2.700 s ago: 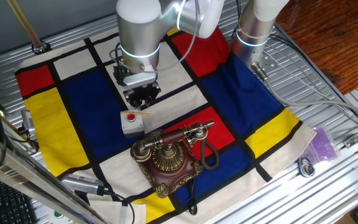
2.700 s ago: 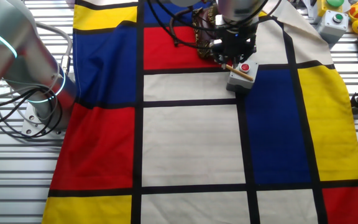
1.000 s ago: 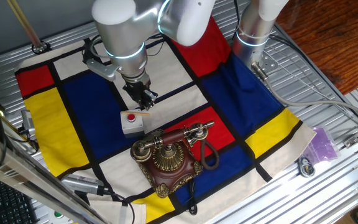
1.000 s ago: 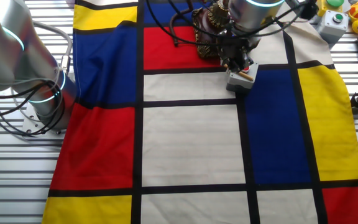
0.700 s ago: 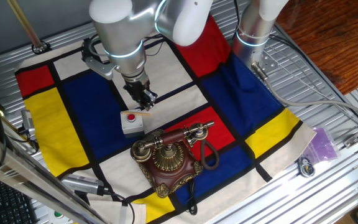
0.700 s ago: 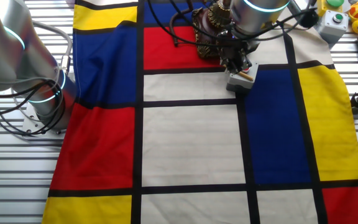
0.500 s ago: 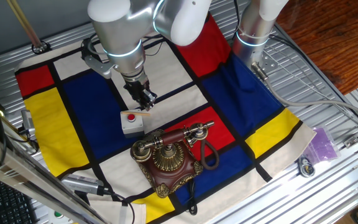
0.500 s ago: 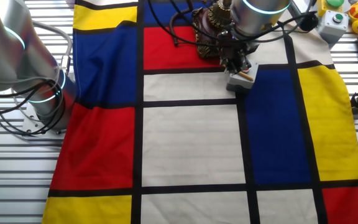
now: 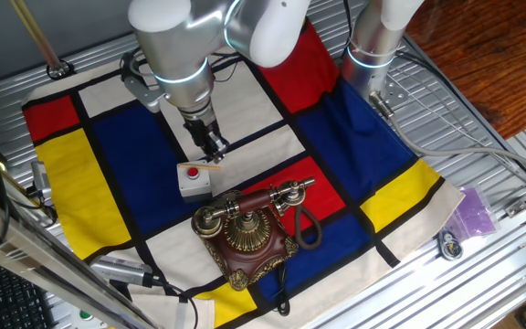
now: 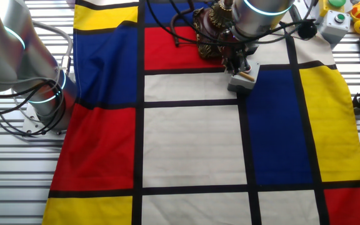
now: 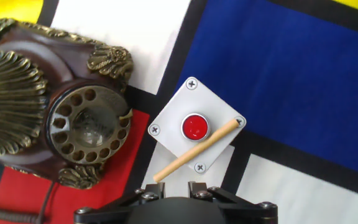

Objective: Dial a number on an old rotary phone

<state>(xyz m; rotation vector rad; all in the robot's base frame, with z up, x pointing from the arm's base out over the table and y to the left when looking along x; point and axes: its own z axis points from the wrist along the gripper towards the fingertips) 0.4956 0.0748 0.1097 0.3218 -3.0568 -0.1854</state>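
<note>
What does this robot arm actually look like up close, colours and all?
The arm is made of thick, rounded silver-grey and white segments, with glowing light-blue rings at the joints. Black cables loop around its wrist. The gripper at the end is small and black, with two narrow fingers.

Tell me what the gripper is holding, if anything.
The gripper holds nothing; a thin wooden stick lies across the grey button box, beside the rotary phone.

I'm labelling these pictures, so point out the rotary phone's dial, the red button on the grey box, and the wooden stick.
rotary phone dial (image 11: 89, 121), hand view, on the dial's centre plate.
red button (image 11: 194, 126), hand view, on the middle of its cap.
wooden stick (image 11: 196, 149), hand view, midway along its shaft, above the grey box (image 11: 173, 118).
</note>
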